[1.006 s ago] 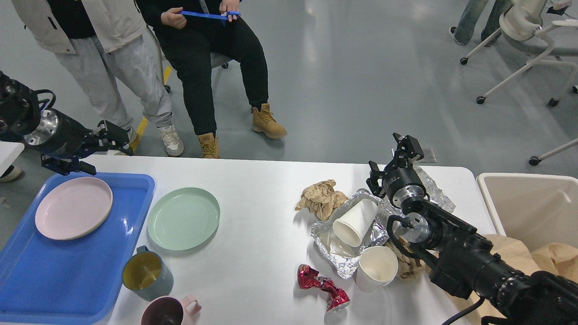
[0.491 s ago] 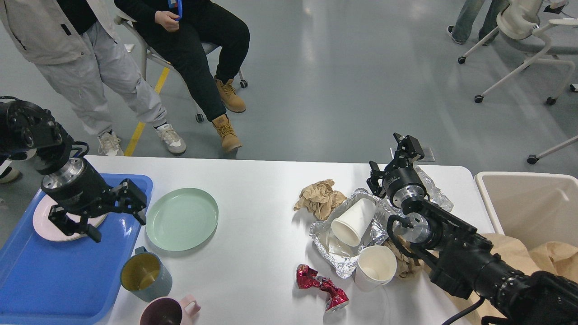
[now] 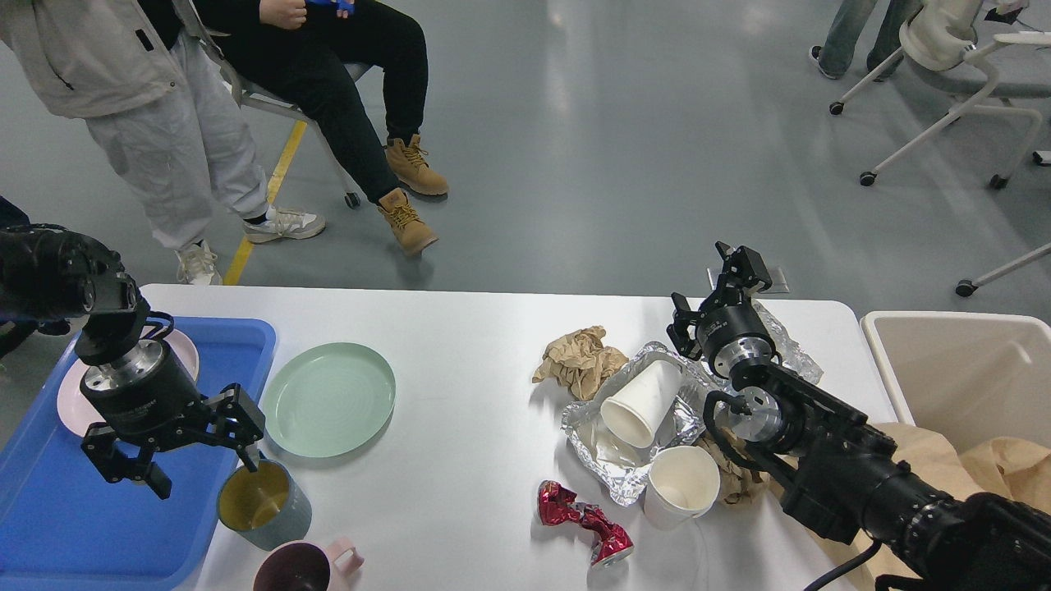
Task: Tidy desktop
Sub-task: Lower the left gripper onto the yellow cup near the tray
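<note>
Grippers (image 3: 202,464) (image 3: 716,289) above desktop (image 3: 460,328)

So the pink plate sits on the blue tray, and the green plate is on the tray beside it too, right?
Not quite. The pink plate does sit on the blue tray, but the head view shows the green plate lying on the white desktop, just past the tray's right edge, not on the tray.

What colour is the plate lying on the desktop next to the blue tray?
Pale mint green, plain with no pattern; the head view shows it clearly.
</note>
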### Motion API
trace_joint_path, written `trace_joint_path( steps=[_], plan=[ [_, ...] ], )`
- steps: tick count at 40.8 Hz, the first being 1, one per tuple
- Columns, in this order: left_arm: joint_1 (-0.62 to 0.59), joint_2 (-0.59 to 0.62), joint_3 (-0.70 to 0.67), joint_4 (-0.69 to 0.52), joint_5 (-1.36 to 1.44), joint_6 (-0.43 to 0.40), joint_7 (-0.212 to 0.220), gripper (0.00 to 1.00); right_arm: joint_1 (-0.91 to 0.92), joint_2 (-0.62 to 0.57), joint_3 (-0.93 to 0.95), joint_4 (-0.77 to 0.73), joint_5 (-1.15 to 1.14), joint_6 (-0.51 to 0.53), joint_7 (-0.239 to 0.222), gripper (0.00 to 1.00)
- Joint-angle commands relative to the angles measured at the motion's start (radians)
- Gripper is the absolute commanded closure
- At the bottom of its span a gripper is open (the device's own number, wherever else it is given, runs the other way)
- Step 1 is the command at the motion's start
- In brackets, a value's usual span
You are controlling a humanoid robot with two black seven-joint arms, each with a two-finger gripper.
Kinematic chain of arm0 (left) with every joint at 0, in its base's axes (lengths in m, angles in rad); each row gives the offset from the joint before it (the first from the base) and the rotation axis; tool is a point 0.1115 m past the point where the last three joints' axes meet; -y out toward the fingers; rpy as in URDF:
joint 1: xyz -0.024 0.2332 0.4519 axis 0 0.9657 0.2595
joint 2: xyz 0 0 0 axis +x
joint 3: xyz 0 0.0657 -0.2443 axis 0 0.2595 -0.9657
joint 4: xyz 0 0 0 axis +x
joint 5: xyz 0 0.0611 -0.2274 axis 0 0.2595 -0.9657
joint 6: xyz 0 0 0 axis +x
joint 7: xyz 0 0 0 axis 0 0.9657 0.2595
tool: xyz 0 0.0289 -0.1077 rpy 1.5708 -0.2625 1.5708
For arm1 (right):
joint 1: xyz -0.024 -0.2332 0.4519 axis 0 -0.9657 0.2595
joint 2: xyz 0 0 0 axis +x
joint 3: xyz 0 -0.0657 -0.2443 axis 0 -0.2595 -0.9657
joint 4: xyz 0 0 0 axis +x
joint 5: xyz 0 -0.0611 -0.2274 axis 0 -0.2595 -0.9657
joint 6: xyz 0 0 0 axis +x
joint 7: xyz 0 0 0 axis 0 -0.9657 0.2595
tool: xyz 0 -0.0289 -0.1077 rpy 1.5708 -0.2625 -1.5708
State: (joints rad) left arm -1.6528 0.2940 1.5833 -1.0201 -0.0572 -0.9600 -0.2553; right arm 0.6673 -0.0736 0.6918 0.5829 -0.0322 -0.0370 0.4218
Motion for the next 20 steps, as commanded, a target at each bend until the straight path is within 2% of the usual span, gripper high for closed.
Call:
trace_joint_path(
  steps=[1,10,20],
  plan=[
    [0.018,-0.016,0.001,0.0,0.0,0.0,0.004,0.04,0.0,0.0,0.0,0.0,0.0,0.0,0.0,0.0],
    [0.047,-0.019,0.018,0.009,0.008,0.0,0.007,0.04,0.0,0.0,0.0,0.0,0.0,-0.001,0.0,0.0],
    [0.088,-0.029,0.012,0.089,0.01,0.0,0.007,0.04,0.0,0.0,0.0,0.0,0.0,0.0,0.0,0.0]
  ],
)
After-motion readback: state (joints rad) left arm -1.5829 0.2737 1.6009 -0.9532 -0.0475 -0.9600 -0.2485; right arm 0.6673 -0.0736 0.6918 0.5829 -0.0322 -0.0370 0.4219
